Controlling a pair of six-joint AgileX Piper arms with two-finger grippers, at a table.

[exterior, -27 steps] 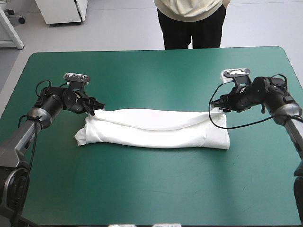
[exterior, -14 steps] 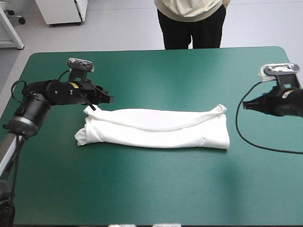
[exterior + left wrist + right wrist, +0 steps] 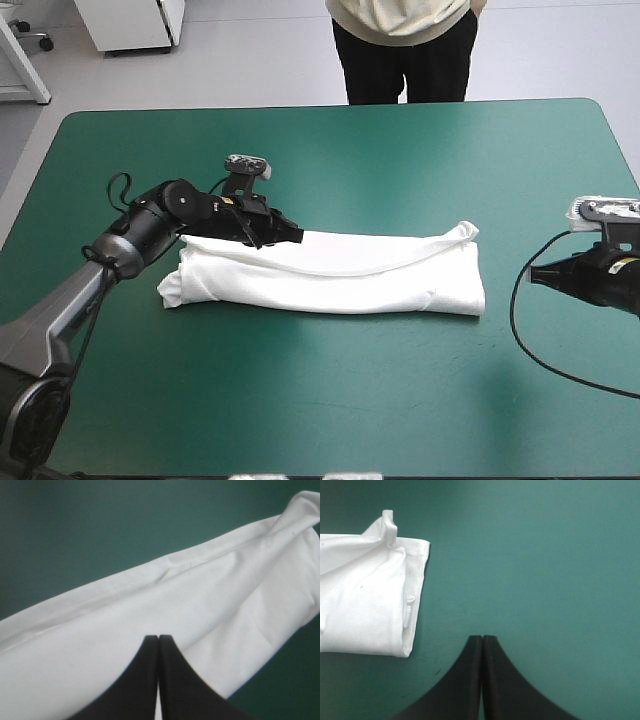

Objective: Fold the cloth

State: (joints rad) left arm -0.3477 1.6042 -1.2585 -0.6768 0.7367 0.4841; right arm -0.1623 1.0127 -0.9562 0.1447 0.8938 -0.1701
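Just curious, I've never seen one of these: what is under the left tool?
The shut left tool hangs over the folded T-shirt, near its far edge. They do not touch. The T-shirt hides the table beneath it.

The T-shirt (image 3: pixel 340 275) is lying as a long folded bundle across the teal-green worktop (image 3: pixel 330 400). The left end effector (image 3: pixel 290 234) is sitting over its far edge, near the left end. The right end effector (image 3: pixel 533 277) is hanging well apart, beyond its right end.
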